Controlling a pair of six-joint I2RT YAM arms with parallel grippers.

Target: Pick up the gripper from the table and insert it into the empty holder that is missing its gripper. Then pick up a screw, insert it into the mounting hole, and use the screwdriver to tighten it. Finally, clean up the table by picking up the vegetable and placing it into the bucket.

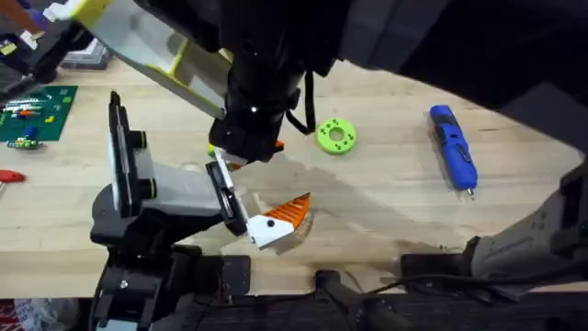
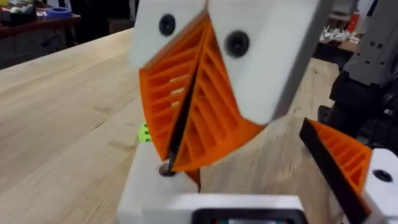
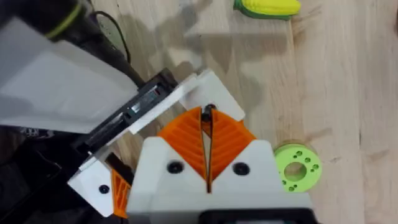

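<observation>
Risks dropping the small dark screw (image 3: pixel 209 111), pinched tight at the white-and-orange right gripper (image 3: pixel 206 121) tips, if misaligned over the black bar-shaped holder (image 1: pixel 223 195) at 8 o'clock.

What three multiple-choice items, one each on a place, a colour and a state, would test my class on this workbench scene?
1. Where is the lime-green disc?
A. On the table, between the holder and the electric screwdriver
B. On the circuit board
C. On top of the holder

2. What colour is the ribbed tip of the small gripper by the holder?
A. Blue
B. Orange
C. Yellow

3. In what state is the electric screwdriver?
A. Standing upright
B. Held in an end effector
C. Lying flat on the table, untouched

Answers:
1 A, as the overhead view shows the disc on bare wood between the two.
2 B, as the ribs are orange against the white body.
3 C, as it rests on its side at the right, with no end effector near it.
</observation>
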